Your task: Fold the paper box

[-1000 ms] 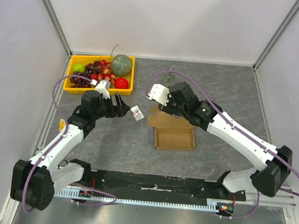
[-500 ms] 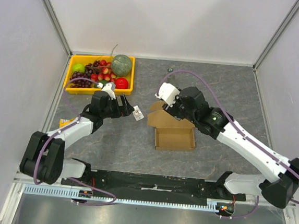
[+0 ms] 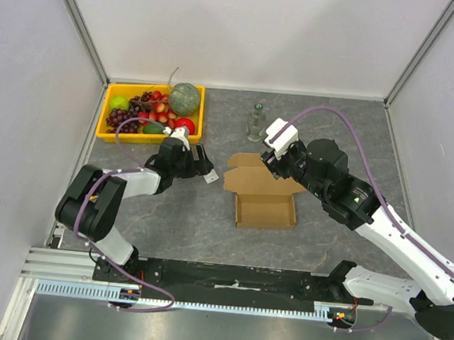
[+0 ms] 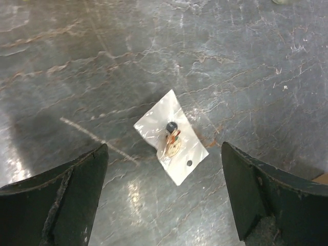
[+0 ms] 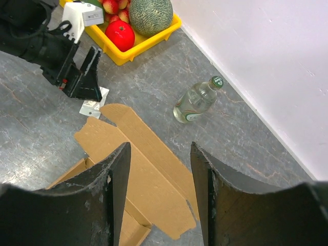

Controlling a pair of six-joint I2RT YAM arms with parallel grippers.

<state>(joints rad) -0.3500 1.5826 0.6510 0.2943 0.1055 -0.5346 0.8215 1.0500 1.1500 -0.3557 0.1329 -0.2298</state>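
We see the paper box [image 3: 265,201] lying at the centre of the top view on the grey table [image 3: 167,212], with its tray part open and its lid flap spread flat toward the upper left. Our left gripper [image 3: 205,164] sits just left of the box, jaws wide apart over a small clear packet [image 4: 171,137], gripping nothing. Our right gripper [image 5: 160,154] hovers over the box's upper right edge, jaws apart and empty. A bottle [image 3: 255,121] sits higher in the frame.
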